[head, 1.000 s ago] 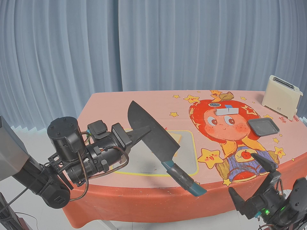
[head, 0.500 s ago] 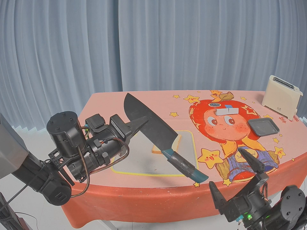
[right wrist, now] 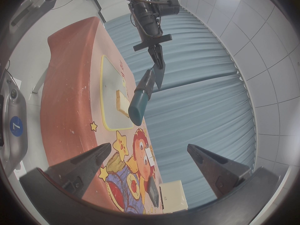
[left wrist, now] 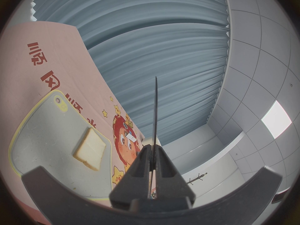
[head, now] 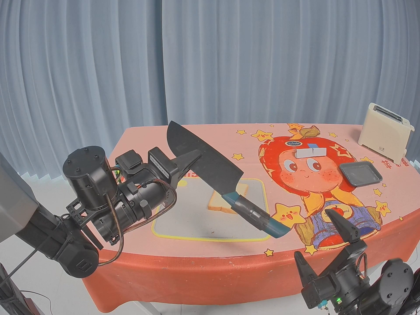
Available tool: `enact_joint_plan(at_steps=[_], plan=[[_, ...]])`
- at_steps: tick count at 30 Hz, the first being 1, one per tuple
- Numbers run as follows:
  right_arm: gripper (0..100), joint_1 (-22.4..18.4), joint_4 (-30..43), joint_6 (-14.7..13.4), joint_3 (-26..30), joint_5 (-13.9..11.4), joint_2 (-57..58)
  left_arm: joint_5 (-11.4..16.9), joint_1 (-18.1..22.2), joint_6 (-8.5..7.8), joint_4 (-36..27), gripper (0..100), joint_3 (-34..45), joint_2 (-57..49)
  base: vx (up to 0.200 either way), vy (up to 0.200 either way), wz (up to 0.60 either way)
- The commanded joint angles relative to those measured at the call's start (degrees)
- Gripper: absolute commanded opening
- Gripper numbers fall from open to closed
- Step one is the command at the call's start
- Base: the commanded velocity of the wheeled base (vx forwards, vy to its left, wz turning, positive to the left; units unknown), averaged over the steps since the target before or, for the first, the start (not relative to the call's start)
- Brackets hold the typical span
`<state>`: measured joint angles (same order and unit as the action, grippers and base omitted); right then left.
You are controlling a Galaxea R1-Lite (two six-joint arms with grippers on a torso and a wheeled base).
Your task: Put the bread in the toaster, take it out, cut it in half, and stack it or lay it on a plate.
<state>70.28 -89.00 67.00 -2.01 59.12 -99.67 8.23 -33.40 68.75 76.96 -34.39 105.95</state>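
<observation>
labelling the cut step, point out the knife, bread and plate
knife (head: 214,168), head view, flat of the blade
bread (left wrist: 90,149), left wrist view, top face of the slice
plate (head: 360,173), head view, its bare floor

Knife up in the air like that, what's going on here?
The left gripper is shut on the knife by its blade, holding it tilted above the cutting board, handle pointing toward the right gripper. That gripper sits low at the near edge of the table, fingers open. The bread lies uncut on the cutting board. The plate and toaster stand at the far right.
</observation>
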Motion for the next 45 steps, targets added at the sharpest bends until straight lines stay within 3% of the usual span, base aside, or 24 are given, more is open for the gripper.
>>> enact_joint_plan(at_steps=[1,8,13,18,25,31,33,39,45], plan=[[100,0.1,-0.5,0.1,-0.5,-1.5,0.0,-0.1,0.0,-0.02,0.1,0,-0.3,0.0,0.0,0.0,0.0],[100,0.0,-0.5,1.2,-2.2,-3.5,-0.2,-1.6,0.2,0.06,0.0,0,-1.6,-0.6,0.0,0.0,0.0],[100,-0.3,-0.6,2.7,-3.2,-6.9,-0.5,-2.6,0.0,-0.02,0.0,0,-1.7,0.0,0.0,0.0,0.0],[100,-0.5,-0.6,2.7,-4.4,-7.3,-0.5,-2.6,0.0,-0.11,0.1,0,-1.8,-0.2,0.0,0.0,0.0],[100,-2.3,-0.6,4.3,-9.0,-12.8,-1.9,-2.5,0.0,-0.02,0.1,0,-1.8,-0.4,0.0,0.0,0.0],[100,-3.3,-0.6,5.2,-11.3,-13.2,-3.0,-3.0,-0.2,-0.02,0.0,0,-1.9,0.0,0.0,0.0,0.0],[100,-3.5,-0.6,5.7,-12.6,-13.3,-3.3,-3.3,-0.3,-0.02,0.0,0,-2.2,0.0,0.0,0.0,0.0],[100,-6.9,-0.6,9.0,-20.0,-17.6,-7.8,-3.4,-0.1,-0.02,-0.1,0,-2.4,0.0,0.0,0.0,0.0],[100,-7.1,-0.6,11.8,-23.7,-17.6,-12.0,-3.4,-0.1,0.06,-0.1,0,-2.5,0.0,0.0,0.0,0.0]])
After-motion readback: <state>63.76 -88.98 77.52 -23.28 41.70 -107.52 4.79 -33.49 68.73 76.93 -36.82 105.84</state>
